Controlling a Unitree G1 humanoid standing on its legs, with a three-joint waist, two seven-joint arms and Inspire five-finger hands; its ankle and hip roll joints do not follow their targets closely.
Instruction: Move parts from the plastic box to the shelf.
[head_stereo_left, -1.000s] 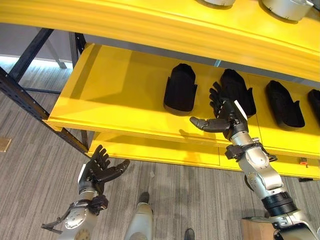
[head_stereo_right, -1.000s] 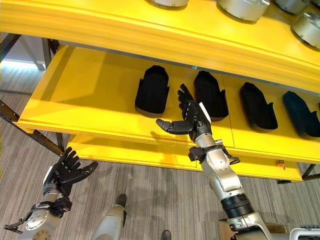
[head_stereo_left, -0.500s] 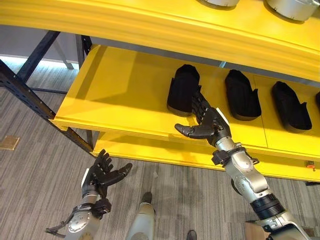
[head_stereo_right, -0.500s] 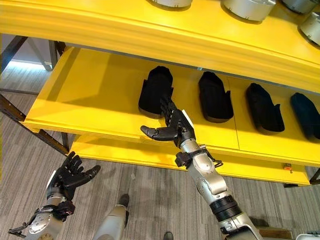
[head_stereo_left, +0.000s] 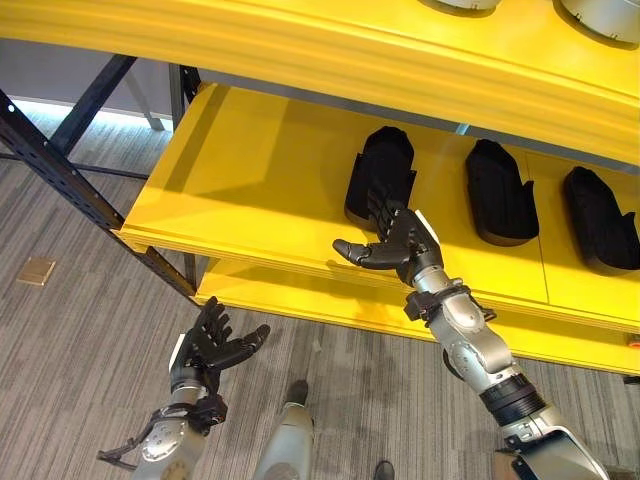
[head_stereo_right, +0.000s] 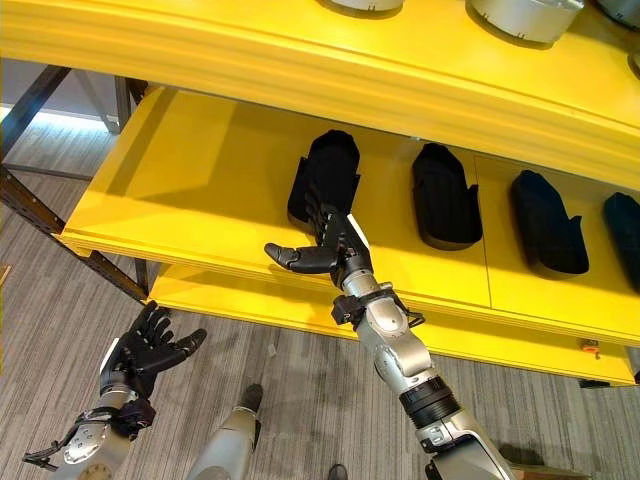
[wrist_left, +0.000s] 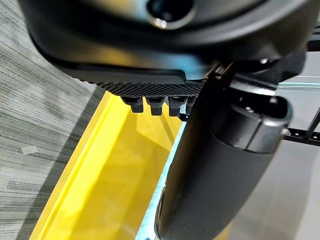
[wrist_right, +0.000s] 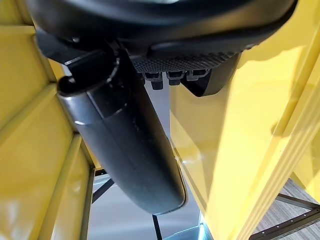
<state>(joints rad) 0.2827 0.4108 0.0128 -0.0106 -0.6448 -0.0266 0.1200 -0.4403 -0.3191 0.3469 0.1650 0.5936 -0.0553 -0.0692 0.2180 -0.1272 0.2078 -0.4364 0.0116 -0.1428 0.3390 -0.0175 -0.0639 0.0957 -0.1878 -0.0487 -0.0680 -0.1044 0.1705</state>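
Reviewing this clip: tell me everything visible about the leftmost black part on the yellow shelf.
The leftmost black part is a matte, dark, shoe-shaped moulding, looking like plastic or foam, with a rounded far end and a broader near end. It lies flat on the middle yellow shelf, lengthwise front to back, first in a row of similar black parts. The right robot hand, fingers straight and spread, is in front of its near end; whether they touch cannot be told.
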